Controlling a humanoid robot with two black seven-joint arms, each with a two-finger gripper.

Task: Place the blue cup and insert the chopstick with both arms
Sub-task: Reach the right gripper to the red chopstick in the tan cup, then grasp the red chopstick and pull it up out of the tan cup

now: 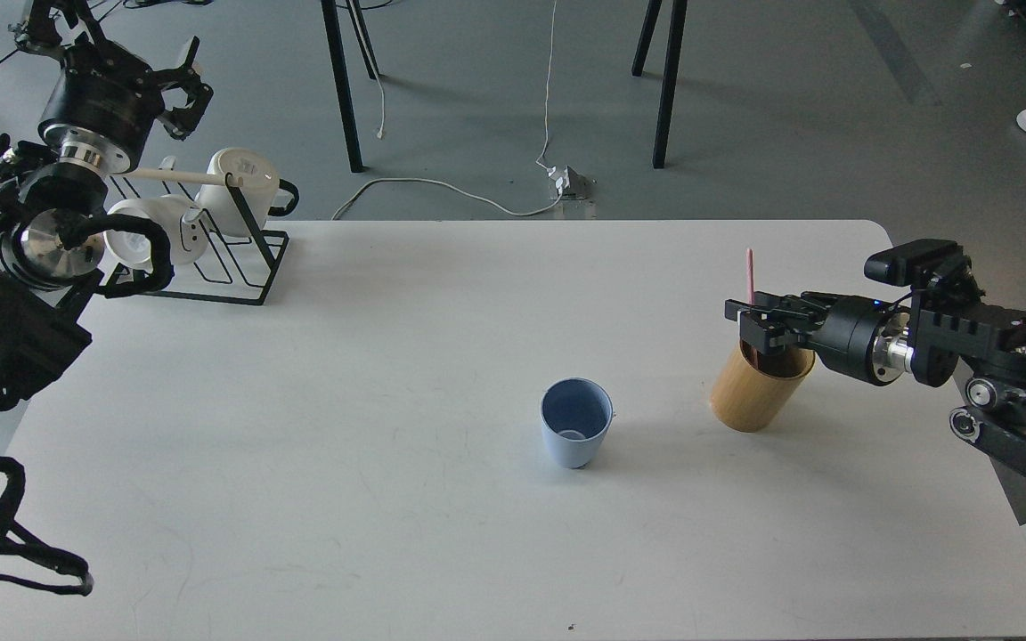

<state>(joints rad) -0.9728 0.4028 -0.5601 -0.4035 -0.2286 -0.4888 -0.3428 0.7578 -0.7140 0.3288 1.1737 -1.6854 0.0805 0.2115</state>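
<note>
1. Lifting straight up looks wisest: the right gripper (755, 322) is clamped on the long thin pink chopstick (750, 274), whose lower end stands in the tan bamboo cylinder (758, 390) near the white table's (299, 445) right edge.
2. Small pale blue plastic cup (576, 433) stands upright mid-table, well apart.
3. Left gripper (182, 85) hovers beyond the far-left corner; its fingers are wide open.
4. One chopstick, one blue cup, one cylinder.

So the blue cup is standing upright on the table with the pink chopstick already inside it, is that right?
Not quite. The blue cup does stand upright on the table, but it holds no stick. The head view shows the pink chopstick standing in the tan bamboo cylinder, with the right gripper at that cylinder's rim, jaws around the stick.
</note>
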